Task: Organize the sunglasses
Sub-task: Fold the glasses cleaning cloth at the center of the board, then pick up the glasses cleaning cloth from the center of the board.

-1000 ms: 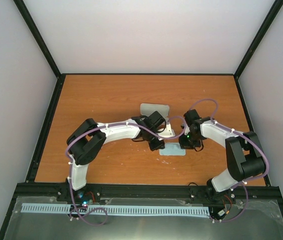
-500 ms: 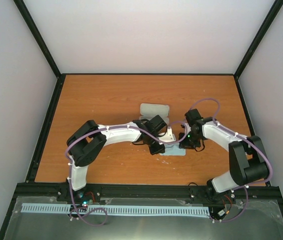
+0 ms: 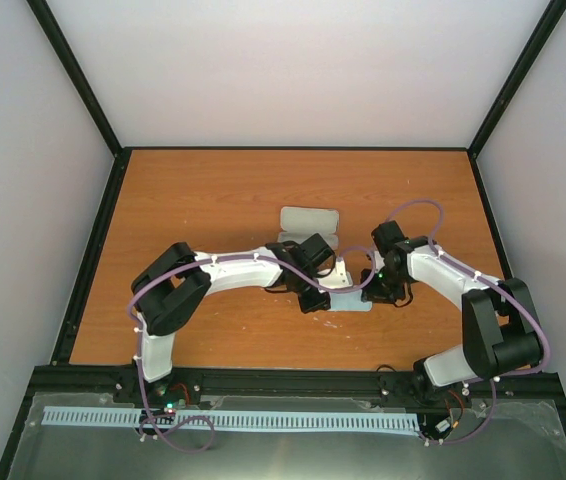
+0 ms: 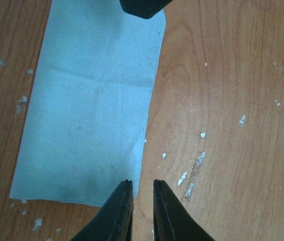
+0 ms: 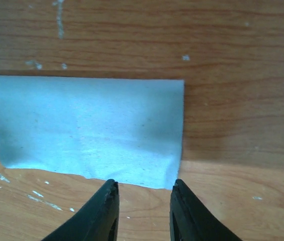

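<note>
The sunglasses do not show in any view. A light blue cloth (image 3: 353, 304) lies flat on the wooden table between my two grippers. In the left wrist view the cloth (image 4: 92, 110) fills the left half. My left gripper (image 4: 140, 183) stands over the cloth's near corner, jaws only a narrow gap apart, nothing between them. In the right wrist view my right gripper (image 5: 142, 183) is open and empty just off the edge of the cloth (image 5: 87, 125), near its corner. The pale oblong case (image 3: 308, 219) lies behind the left wrist.
The right gripper's black fingertip (image 4: 142, 7) shows at the cloth's far end in the left wrist view. Black frame rails edge the table (image 3: 213, 190) on all sides. White scuff marks (image 4: 194, 168) dot the wood beside the cloth.
My left arm has shifted slightly nearer. My right wrist has shifted slightly right and nearer. The cloth and the case have not moved.
</note>
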### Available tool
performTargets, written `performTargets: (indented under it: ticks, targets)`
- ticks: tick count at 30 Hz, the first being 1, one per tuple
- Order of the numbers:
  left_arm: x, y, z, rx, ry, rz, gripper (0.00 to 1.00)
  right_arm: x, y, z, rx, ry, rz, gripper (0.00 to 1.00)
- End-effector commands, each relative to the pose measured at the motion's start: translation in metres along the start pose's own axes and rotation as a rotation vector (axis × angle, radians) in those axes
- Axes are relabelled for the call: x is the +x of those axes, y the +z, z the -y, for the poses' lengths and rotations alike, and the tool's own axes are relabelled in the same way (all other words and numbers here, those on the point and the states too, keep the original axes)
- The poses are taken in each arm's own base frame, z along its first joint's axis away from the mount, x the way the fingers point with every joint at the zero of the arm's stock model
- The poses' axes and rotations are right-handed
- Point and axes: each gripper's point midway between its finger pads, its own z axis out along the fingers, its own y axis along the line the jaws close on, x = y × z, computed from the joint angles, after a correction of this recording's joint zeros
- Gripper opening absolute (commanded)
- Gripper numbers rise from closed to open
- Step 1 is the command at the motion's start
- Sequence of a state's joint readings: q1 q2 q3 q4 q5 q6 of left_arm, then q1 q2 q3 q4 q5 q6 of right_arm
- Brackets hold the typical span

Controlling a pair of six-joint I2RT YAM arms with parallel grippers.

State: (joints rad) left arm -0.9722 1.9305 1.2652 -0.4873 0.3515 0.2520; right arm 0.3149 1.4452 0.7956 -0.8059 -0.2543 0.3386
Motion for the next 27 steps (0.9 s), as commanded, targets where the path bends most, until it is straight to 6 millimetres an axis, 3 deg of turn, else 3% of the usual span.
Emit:
performTargets:
  ticks: [1,3,6,12,18,27]
  targets:
    - [-0.015,-0.013,0.006,-0.013,0.024,0.050,0.15,-0.005,-0.005,0.009,0.069,0.034,0.014,0.33]
    - [-0.016,-0.014,0.002,-0.042,0.028,0.051,0.16,-0.012,-0.008,0.010,0.083,0.035,0.041,0.44]
    - [-0.018,-0.017,-0.011,-0.109,0.029,0.063,0.16,-0.024,-0.010,0.011,0.107,0.030,0.072,0.50]
    - [-0.026,-0.035,-0.033,-0.138,-0.018,0.115,0.15,-0.038,-0.002,0.016,0.157,-0.005,0.049,0.50]
    - [-0.017,-0.048,-0.062,-0.171,-0.077,0.123,0.15,-0.037,0.011,0.015,0.148,-0.024,0.000,0.49]
    - [-0.016,-0.051,-0.068,-0.185,-0.083,0.130,0.15,-0.032,0.024,0.014,0.135,-0.024,-0.020,0.40]
